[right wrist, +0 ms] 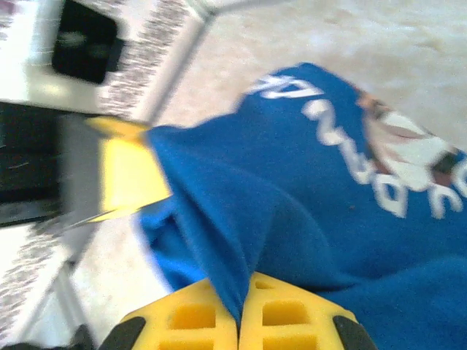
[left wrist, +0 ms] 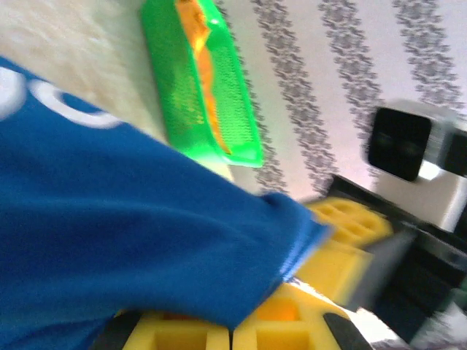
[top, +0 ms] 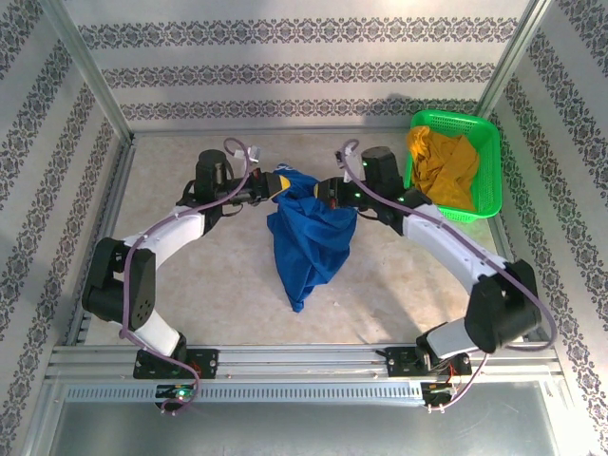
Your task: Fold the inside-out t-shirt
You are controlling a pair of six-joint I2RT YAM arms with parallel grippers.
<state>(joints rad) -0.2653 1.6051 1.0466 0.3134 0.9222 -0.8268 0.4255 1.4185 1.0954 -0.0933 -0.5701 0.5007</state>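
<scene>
The inside-out t-shirt (top: pixel 309 237) is royal blue and hangs bunched between my two grippers, its lower end trailing down to the table. My left gripper (top: pixel 267 189) holds its upper left part, and the right gripper (top: pixel 326 191) holds the upper right, close beside it. In the left wrist view the blue cloth (left wrist: pixel 131 240) drapes over the shut yellow fingers (left wrist: pixel 182 335) of my left gripper (left wrist: pixel 233 324). In the right wrist view my right gripper (right wrist: pixel 239 295) pinches a fold of the shirt (right wrist: pixel 306 211), whose whitish print faces up.
A green basket (top: pixel 454 117) stands at the back right with a mustard-yellow garment (top: pixel 442 161) in it; it also appears in the left wrist view as the basket (left wrist: pixel 171 95). Patterned walls and a metal frame (top: pixel 95 85) close in the table.
</scene>
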